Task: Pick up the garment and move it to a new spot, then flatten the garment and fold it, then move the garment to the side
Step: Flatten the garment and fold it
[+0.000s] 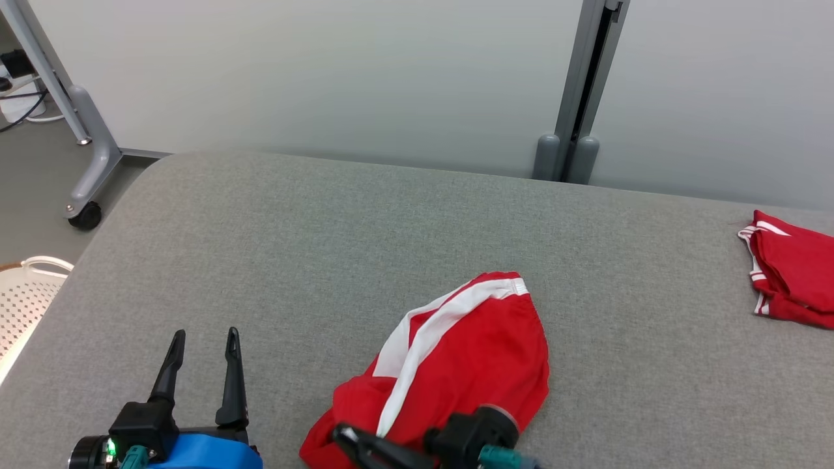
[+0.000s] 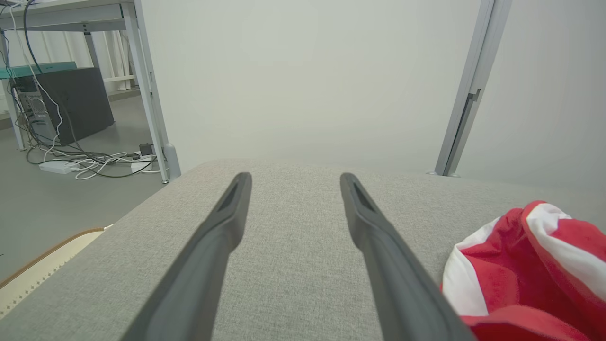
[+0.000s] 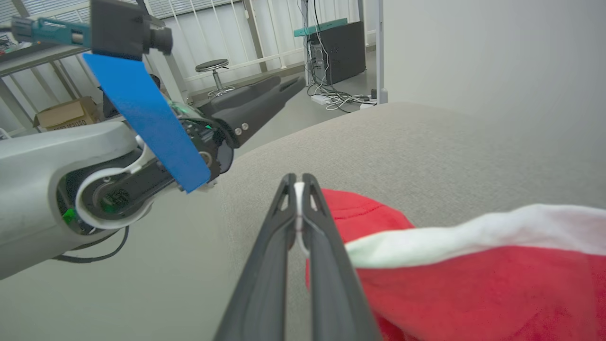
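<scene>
Pinching crumpled red garment (image 1: 469, 352) by white trim (image 3: 298, 208): right jaws clamped | left jaws wide, empty

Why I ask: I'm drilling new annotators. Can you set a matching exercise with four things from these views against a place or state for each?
Things
1. left claw
2. right claw
3. near garment
4. far garment

Place or state
A. lies at the right edge of the table
B. shut, pinching white fabric
C. crumpled at the front, near the middle
D. open, above bare grey surface

Pairs: 1-D, 2-B, 3-C, 4-A
</scene>
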Controlling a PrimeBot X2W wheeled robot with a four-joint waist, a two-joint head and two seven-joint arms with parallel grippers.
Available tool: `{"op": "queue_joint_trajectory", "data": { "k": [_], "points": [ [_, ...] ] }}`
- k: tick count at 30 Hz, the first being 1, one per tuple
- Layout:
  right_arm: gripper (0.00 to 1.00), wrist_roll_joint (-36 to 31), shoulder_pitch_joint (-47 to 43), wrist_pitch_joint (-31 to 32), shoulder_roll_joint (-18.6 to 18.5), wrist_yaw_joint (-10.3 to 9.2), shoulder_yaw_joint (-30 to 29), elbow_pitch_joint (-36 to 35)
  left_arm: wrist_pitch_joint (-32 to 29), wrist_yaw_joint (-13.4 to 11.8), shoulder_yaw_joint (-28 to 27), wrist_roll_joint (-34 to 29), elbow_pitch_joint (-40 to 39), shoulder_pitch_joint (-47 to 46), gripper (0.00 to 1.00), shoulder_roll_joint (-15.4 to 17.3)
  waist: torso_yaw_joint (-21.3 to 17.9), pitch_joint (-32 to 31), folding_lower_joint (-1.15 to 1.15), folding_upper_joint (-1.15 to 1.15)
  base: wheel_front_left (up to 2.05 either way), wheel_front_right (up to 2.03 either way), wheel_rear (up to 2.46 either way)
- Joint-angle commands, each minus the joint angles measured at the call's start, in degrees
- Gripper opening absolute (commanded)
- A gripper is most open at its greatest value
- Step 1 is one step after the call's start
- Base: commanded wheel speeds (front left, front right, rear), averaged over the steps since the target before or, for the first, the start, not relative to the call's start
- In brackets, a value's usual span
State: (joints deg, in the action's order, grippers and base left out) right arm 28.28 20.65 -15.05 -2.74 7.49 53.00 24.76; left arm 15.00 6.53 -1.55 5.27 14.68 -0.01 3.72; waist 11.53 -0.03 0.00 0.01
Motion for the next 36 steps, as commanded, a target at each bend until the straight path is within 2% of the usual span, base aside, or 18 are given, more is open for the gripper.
{"op": "queue_joint_trajectory", "data": {
  "k": [1,4,5,6,7,9,12,18,22,28,36],
  "points": [
    [0.00,1.3,-1.0,-0.2,-0.2,0.01,3.1,-0.2,0.2,0.2,-0.3,-0.3,0.0,0.0,1.00,0.1,0.2,0.0,0.00,-0.01,0.00,0.00,0.00],
    [0.00,3.6,-1.3,0.2,-0.3,0.01,10.5,1.0,0.2,0.1,-0.1,-0.3,-0.1,0.4,1.00,0.0,0.4,-0.1,0.00,-0.01,0.00,0.00,0.00],
    [0.26,4.3,-1.1,0.2,-0.3,0.01,12.3,1.4,0.3,0.1,-0.1,-0.3,-0.1,0.5,1.00,-0.1,0.4,-0.1,0.00,-0.01,0.00,0.00,0.00],
    [0.87,4.9,-1.1,0.3,-0.3,0.01,13.9,1.8,0.2,0.0,-0.1,-0.2,-0.1,0.5,1.00,-0.1,0.3,-0.1,0.00,-0.01,0.00,0.00,0.00],
    [1.00,5.2,-0.8,0.3,-0.3,0.01,14.8,2.3,0.3,-0.1,-0.2,-0.2,-0.2,0.7,1.00,-0.1,0.2,-0.1,0.00,-0.01,0.00,0.00,0.00],
    [1.00,6.0,0.1,0.1,-0.3,0.01,14.4,3.2,0.3,-0.3,-0.4,-0.1,-0.3,0.9,1.00,-0.1,-0.2,-0.2,0.00,-0.01,0.00,0.00,0.00],
    [1.00,5.7,1.2,-0.1,-0.3,0.01,10.3,4.4,0.3,-0.5,-0.7,0.0,-0.5,1.0,1.00,-0.2,-0.9,-0.5,0.00,-0.01,0.00,0.00,0.00],
    [1.00,-1.7,4.3,-0.1,-1.1,0.01,-4.6,7.5,0.2,-0.6,-1.0,0.0,-1.1,1.7,1.00,-0.2,-2.0,-0.5,0.00,-0.01,0.00,0.00,0.00],
    [1.00,-5.5,7.8,-0.1,-2.9,0.01,-11.0,11.6,0.2,-0.4,-0.5,0.1,-1.0,1.1,1.00,-0.3,-1.6,0.0,0.00,-0.01,0.00,0.00,0.00],
    [1.00,-8.5,12.6,1.1,-3.8,0.01,-14.9,19.1,0.2,-0.1,-0.1,0.4,-0.7,-0.2,1.00,-0.4,0.0,1.3,0.00,-0.01,0.00,0.00,0.00],
    [1.00,-8.4,16.9,2.7,-4.6,0.01,-14.3,29.5,0.2,0.0,0.6,0.3,-0.7,-1.1,1.00,-0.6,2.8,3.4,0.00,-0.01,0.00,0.00,0.00]
  ]
}}
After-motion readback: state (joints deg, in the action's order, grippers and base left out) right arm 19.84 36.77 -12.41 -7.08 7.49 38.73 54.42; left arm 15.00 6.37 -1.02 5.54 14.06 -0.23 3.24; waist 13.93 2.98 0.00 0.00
